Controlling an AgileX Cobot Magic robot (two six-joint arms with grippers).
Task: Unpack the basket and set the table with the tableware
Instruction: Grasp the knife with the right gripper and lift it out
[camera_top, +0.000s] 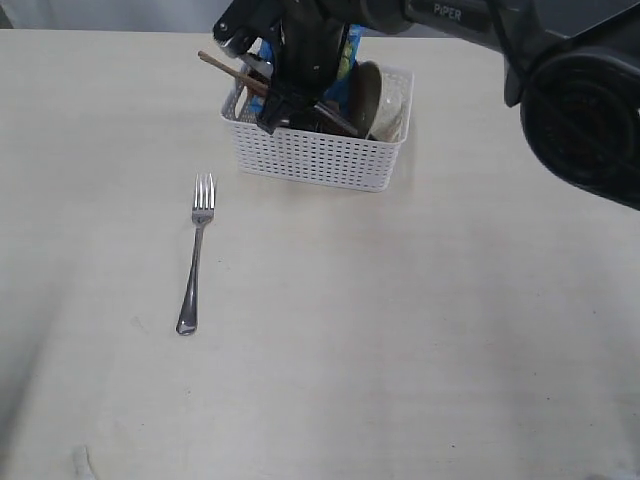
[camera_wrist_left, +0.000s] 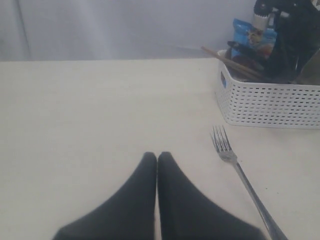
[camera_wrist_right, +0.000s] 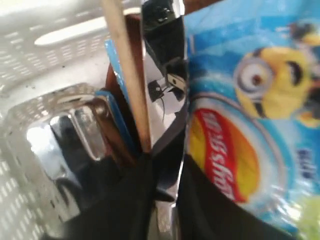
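Note:
My right gripper (camera_top: 285, 105) reaches down into the white basket (camera_top: 310, 160). In the right wrist view its two dark fingers (camera_wrist_right: 125, 200) are shut on a shiny steel knife (camera_wrist_right: 165, 50) that stands between them. A wooden chopstick (camera_wrist_right: 127, 75) leans just beside the blade, and a steel cup (camera_wrist_right: 75, 135) lies against the basket wall (camera_wrist_right: 30, 55). Chopsticks (camera_top: 232, 72) stick out of the basket's left end, and a pale bowl (camera_top: 390, 105) stands on edge at its right end. A steel fork (camera_top: 197, 250) lies on the table (camera_top: 420, 340). My left gripper (camera_wrist_left: 157, 156) is shut and empty, left of the fork (camera_wrist_left: 235, 165).
A blue chips bag (camera_wrist_right: 250, 100) presses against the right finger inside the basket and shows behind the arm (camera_top: 350, 50). The right arm's dark body (camera_top: 580, 110) hangs over the table's far right.

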